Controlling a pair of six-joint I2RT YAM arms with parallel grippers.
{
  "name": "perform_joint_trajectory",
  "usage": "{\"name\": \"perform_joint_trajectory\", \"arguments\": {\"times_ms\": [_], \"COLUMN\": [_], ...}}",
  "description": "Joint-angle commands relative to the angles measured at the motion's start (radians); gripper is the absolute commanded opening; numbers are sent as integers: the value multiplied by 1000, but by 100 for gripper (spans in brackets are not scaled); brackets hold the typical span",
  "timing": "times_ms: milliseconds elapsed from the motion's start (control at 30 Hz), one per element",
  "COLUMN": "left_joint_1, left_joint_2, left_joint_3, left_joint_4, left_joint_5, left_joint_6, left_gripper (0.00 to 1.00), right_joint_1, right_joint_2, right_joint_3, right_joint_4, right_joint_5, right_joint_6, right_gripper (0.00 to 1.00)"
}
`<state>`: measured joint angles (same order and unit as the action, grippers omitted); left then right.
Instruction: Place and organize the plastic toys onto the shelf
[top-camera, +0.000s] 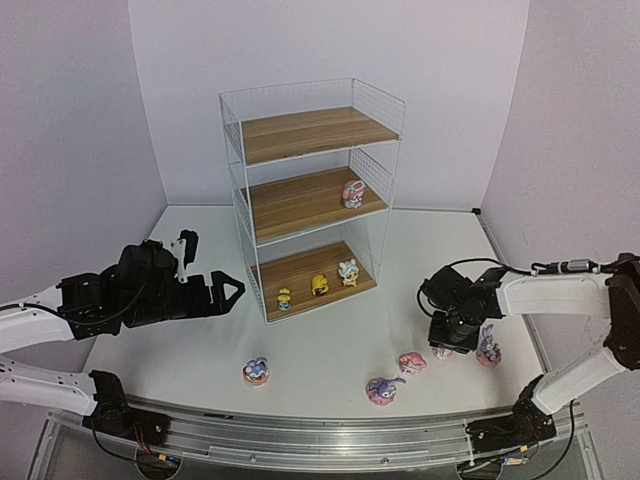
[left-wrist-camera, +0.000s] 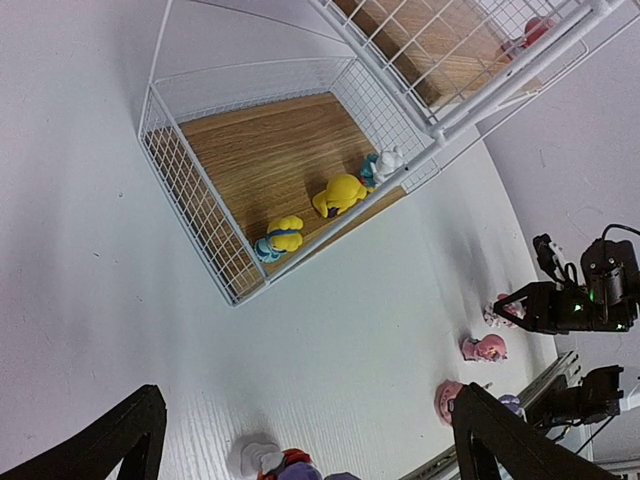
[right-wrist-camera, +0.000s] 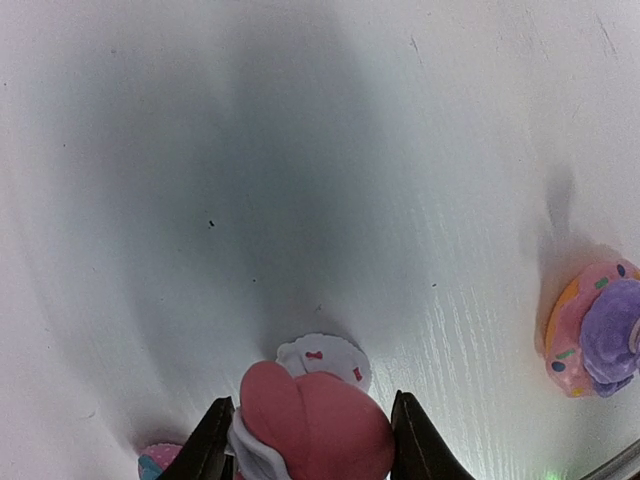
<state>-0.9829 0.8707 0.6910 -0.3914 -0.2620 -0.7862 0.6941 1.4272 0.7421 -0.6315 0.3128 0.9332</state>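
Observation:
The shelf (top-camera: 315, 132) stands at the back centre. Its bottom board holds two yellow toys (top-camera: 284, 298) (top-camera: 320, 285) and a white one (top-camera: 348, 272); a pink-white toy (top-camera: 352, 193) sits on the middle board. My right gripper (right-wrist-camera: 312, 440) is low on the table at the right, its fingers pressed against both sides of a pink-white toy (right-wrist-camera: 320, 420). Purple bunnies (top-camera: 256, 371) (top-camera: 382, 389) (top-camera: 488, 350) and another pink toy (top-camera: 412, 362) lie on the table in front. My left gripper (top-camera: 212, 268) hovers open and empty, left of the shelf.
In the right wrist view a purple bunny on a pink sprinkled base (right-wrist-camera: 595, 335) lies close to the right of the gripped toy. A metal rail (top-camera: 320, 425) runs along the table's near edge. Walls close in the table on the left, back and right.

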Motion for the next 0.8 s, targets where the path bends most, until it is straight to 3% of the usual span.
{"name": "perform_joint_trajectory", "arguments": {"times_ms": [0, 167, 267, 333, 500, 567, 767], "left_joint_1": [1, 1, 1, 1, 1, 1, -1], "left_joint_2": [-11, -19, -24, -17, 92, 167, 355], "left_joint_3": [6, 11, 6, -6, -17, -29, 30], "left_joint_4": [44, 85, 155, 247, 518, 648, 852], "left_joint_5": [26, 98, 210, 365, 740, 884, 1134], "left_joint_6": [14, 58, 116, 156, 179, 152, 74], "left_gripper": [100, 100, 100, 100, 100, 100, 100], "right_joint_1": [-6, -6, -6, -5, 25, 83, 253], "right_joint_2": [-75, -181, -243, -287, -324, -288, -138], "right_joint_3": [-1, 63, 130, 175, 183, 214, 372], "right_joint_4": [6, 4, 15, 59, 349, 395, 406], "right_joint_5": [6, -19, -131, -316, -868, -970, -1244], "right_joint_6": [-49, -202, -362, -494, -653, -727, -934], "right_gripper": [18, 9, 7, 5, 3, 3, 1]}}
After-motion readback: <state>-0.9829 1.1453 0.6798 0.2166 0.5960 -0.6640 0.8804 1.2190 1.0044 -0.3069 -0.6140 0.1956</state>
